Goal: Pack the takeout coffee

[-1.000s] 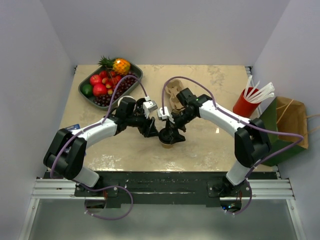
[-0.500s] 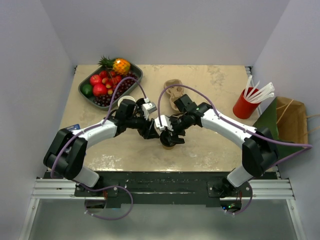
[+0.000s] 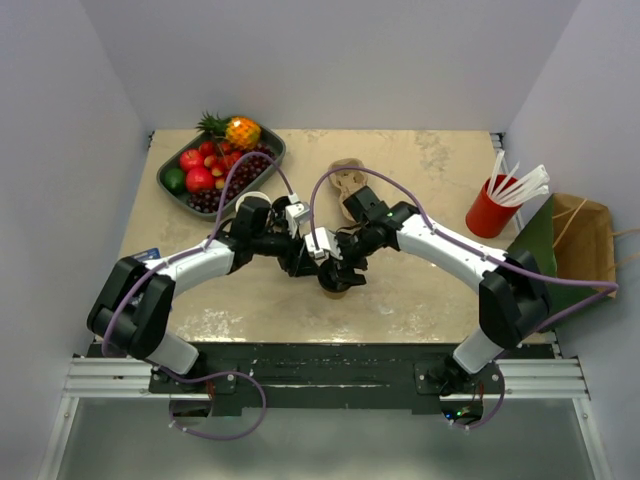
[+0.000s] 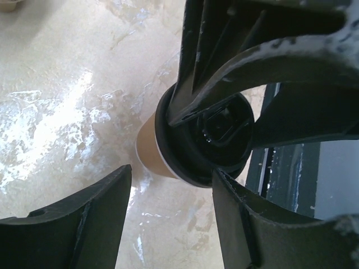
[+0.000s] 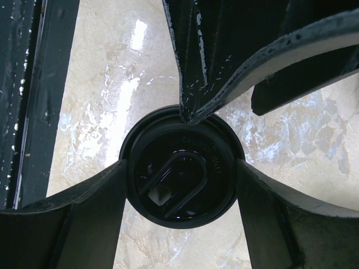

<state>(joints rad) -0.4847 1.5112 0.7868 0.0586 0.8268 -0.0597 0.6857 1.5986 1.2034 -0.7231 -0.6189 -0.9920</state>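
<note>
A kraft-tan coffee cup [image 3: 337, 288] with a black lid [image 5: 182, 174] stands upright on the table near the front middle. My right gripper [image 3: 340, 272] comes down over it. In the right wrist view, the right gripper [image 5: 180, 168] has its two fingers pressed against opposite sides of the lid. My left gripper [image 3: 312, 262] is just left of the cup. In the left wrist view, the left gripper [image 4: 171, 174] is open, and the cup [image 4: 148, 148] sits just beyond its fingertips, beside one tip. A second, lidless cup [image 3: 254, 199] is partly hidden behind the left arm.
A pulp carrier [image 3: 345, 180] lies behind the grippers. A fruit tray [image 3: 220, 165] sits at the back left. A red cup of white straws [image 3: 490, 210] stands at the right, and a brown paper bag [image 3: 578, 245] stands off the table's right edge. The front table edge is close.
The right arm's wrist has turned slightly, staying over the cup. The left arm and the cup have barely moved.
</note>
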